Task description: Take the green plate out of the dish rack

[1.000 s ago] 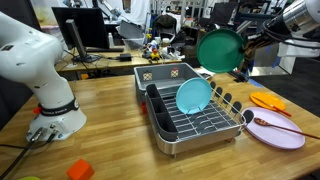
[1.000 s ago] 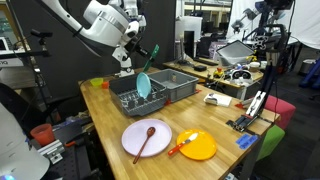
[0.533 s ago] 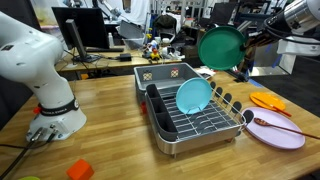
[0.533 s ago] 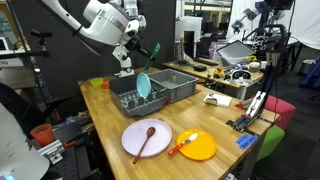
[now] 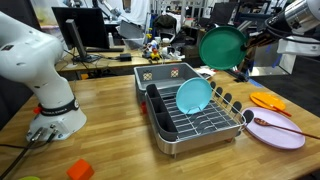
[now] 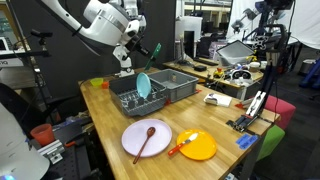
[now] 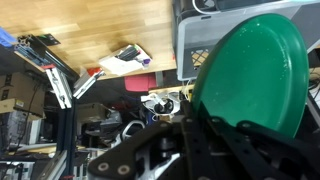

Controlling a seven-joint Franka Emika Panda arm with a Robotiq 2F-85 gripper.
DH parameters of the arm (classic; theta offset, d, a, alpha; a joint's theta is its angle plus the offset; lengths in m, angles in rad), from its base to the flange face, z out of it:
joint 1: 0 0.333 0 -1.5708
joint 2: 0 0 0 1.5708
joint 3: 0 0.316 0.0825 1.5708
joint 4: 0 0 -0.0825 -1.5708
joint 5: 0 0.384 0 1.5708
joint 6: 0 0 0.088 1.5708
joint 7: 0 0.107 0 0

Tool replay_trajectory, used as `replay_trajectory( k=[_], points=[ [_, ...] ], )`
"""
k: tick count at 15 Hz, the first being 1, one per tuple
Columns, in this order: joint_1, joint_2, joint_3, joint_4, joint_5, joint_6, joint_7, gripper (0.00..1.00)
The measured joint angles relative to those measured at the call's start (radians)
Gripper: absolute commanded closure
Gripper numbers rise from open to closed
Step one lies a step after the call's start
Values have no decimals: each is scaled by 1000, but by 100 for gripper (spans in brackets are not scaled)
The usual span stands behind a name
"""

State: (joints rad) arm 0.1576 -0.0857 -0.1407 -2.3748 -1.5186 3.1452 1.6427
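Observation:
My gripper (image 5: 243, 45) is shut on the rim of the dark green plate (image 5: 219, 47) and holds it on edge in the air, above and to the right of the dish rack (image 5: 195, 122). In the other exterior view the green plate (image 6: 154, 50) hangs edge-on above the rack (image 6: 130, 101). In the wrist view the plate (image 7: 255, 70) fills the right side, with my black fingers (image 7: 195, 140) closed over its lower edge. A turquoise plate (image 5: 194, 95) still stands in the rack's wire prongs.
A grey bin (image 5: 167, 75) stands behind the rack. A lilac plate with a wooden spoon (image 5: 276, 128) and an orange plate (image 5: 268, 100) lie on the wooden table to the right. The white robot base (image 5: 50, 110) is at the left. An orange block (image 5: 80, 170) lies near the front edge.

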Motion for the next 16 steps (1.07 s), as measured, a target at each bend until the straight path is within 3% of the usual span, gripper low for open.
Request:
replay_trajectory(
  k=[9, 16],
  points=[
    [-46, 40, -126, -51, 114, 11, 103, 98],
    [-51, 155, -173, -26, 210, 8, 149, 98]
  ],
)
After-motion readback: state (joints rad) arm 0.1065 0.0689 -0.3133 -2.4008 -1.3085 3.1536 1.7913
